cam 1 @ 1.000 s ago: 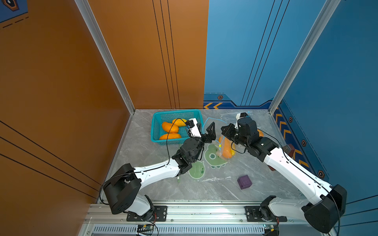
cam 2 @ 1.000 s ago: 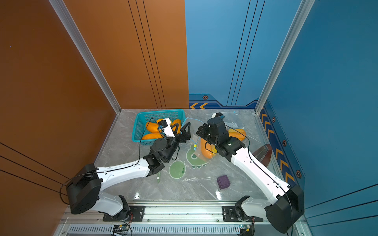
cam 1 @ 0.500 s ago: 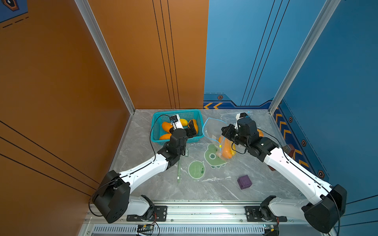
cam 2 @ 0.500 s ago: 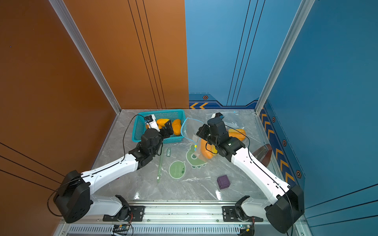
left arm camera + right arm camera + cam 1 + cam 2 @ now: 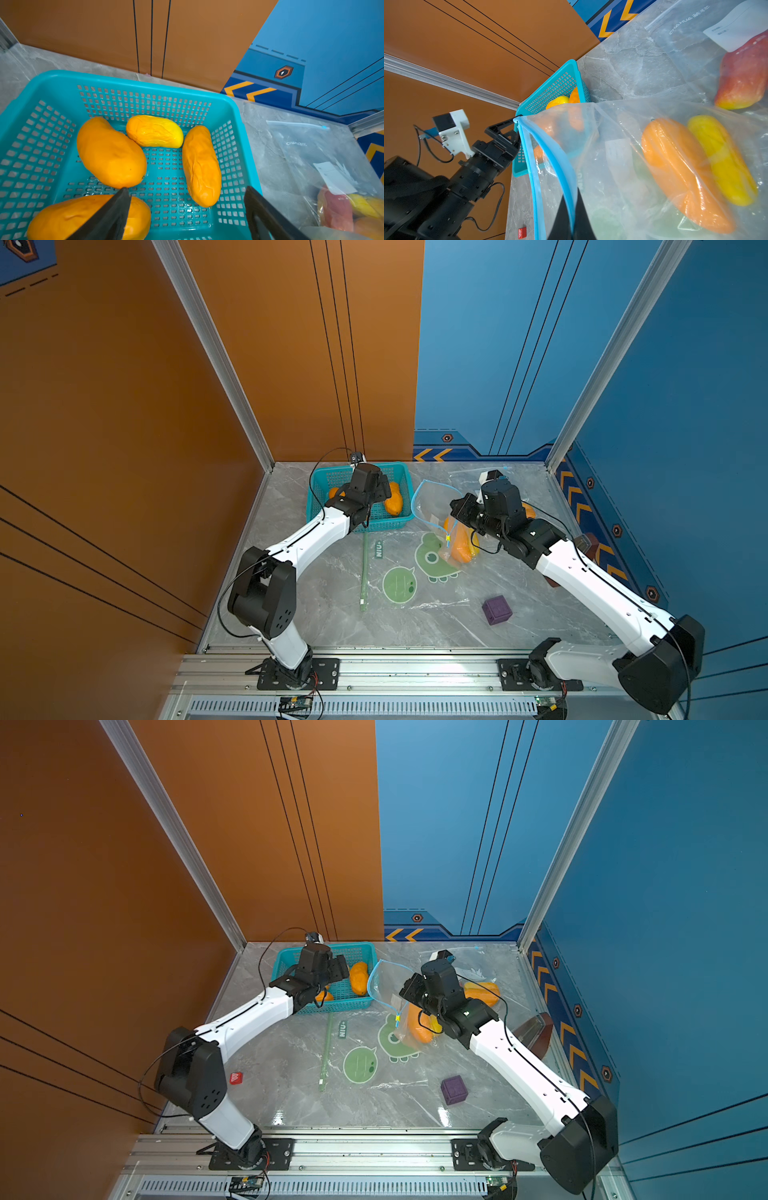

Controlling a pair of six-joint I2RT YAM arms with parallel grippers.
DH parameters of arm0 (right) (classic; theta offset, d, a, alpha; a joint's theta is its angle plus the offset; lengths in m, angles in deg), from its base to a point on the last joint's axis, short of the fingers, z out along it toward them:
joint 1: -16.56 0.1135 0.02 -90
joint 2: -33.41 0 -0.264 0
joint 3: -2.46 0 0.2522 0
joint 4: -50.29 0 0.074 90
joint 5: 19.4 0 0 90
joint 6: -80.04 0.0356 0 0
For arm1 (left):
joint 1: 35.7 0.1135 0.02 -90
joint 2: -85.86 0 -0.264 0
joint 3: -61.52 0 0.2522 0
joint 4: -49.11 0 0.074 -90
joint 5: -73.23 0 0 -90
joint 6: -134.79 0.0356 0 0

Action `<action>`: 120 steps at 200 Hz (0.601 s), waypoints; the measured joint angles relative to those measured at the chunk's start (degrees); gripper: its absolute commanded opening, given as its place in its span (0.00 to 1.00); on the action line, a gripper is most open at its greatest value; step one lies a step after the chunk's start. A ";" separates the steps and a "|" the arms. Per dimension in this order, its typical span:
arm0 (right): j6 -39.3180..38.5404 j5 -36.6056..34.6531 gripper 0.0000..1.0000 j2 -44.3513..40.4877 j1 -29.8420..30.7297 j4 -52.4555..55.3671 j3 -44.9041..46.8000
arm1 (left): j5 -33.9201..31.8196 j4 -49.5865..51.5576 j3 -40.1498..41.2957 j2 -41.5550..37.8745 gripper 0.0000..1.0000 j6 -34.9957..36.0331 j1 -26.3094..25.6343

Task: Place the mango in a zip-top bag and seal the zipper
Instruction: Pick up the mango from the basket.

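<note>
Four mangoes [image 5: 112, 153] sit loose in the basket [image 5: 135, 83] at the 11 o'clock of the table [image 5: 332, 614]; the long mango [image 5: 201, 166] lies closest to the gap of the left pincer [image 5: 186, 189]. That's the change: a second ago that pincer was at the mouth of the zip-top bag [image 5: 612, 124], now it's swung to the bag's 9 o'clock and hangs over the basket, jaws spread wide, nothing in them. Read it as a fresh pick starting, not a seal. Right pincer [image 5: 572, 216] hasn't budged: clamped tight on the blue zipper rim [image 5: 560, 164], propping the mouth open toward the basket. Bag sits at the basket's 3 o'clock and already holds an orange mango [image 5: 679, 170] and a yellow mango [image 5: 720, 158]. So loading goes on; zipper gapes, sealing not started. You'll want a straight drop onto the long mango: its neighbours lie close, and in the left wrist view one finger [image 5: 112, 214] already covers part of the nearest mango [image 5: 68, 216].
</note>
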 measured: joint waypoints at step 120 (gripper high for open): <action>0.00 -0.50 0.00 0.00 0.07 0.87 0.00 | 13.18 5.84 -16.68 21.09 0.91 -7.89 3.26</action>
